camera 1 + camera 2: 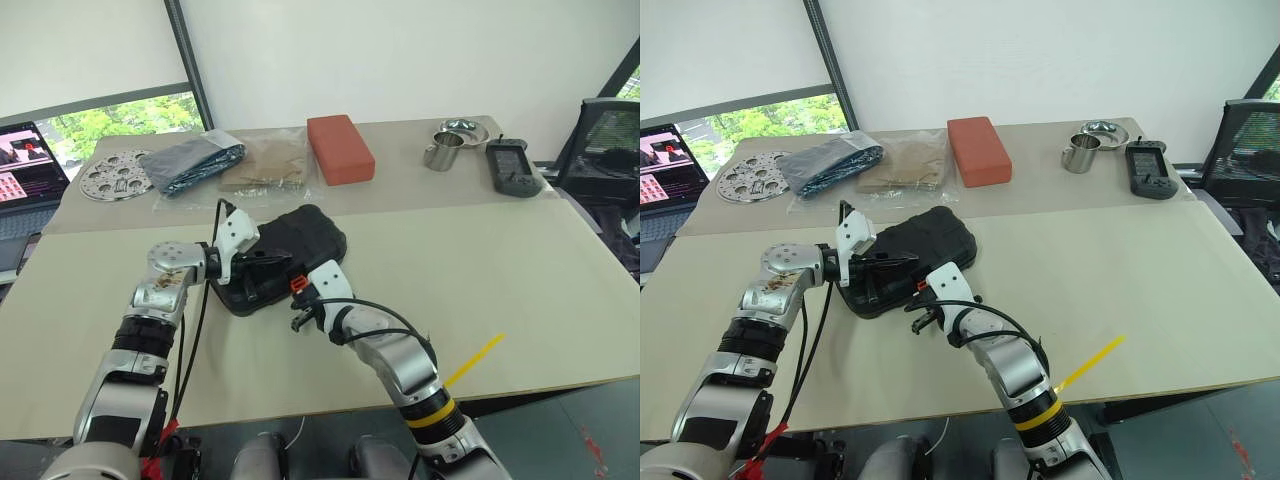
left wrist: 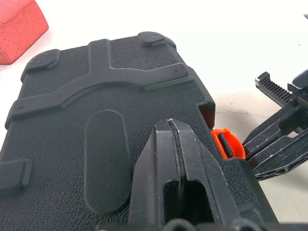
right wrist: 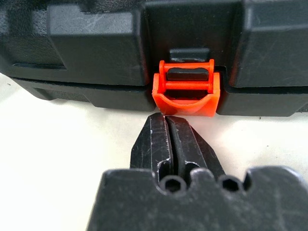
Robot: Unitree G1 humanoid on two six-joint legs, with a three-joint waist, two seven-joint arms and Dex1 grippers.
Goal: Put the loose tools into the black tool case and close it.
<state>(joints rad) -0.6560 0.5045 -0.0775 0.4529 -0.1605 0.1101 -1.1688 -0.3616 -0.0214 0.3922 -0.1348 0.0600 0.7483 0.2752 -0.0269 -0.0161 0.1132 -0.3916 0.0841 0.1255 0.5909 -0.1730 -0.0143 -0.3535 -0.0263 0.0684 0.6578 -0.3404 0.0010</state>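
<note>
— Where was the black tool case (image 1: 285, 255)?

— It lay flat on the table (image 1: 480, 290), lid down, in the middle, left of centre, just in front of the red block (image 1: 340, 148) and the plastic bags (image 1: 230, 165) along the far edge. Its long axis ran diagonally, from the near-left corner up toward the far right.

— Which way did the front edge face?

— Toward the robot and slightly to its right. The orange latch (image 3: 185, 94) sat on that edge, hanging below the seam between lid and base.

— And the claws?

— The left gripper (image 2: 175, 159) had its two fingers pressed together, gripping nothing, resting over the ribbed lid near the latch side. The right gripper (image 3: 168, 142) was pinched closed too, empty, with its tips just below the latch; I couldn't tell whether they touched it.

— Anything else out there?

— A metal cup (image 1: 441, 152), a black handheld device (image 1: 511, 166), a perforated metal disc (image 1: 113, 175) and a yellow strip (image 1: 473, 360) near the front edge.
</note>
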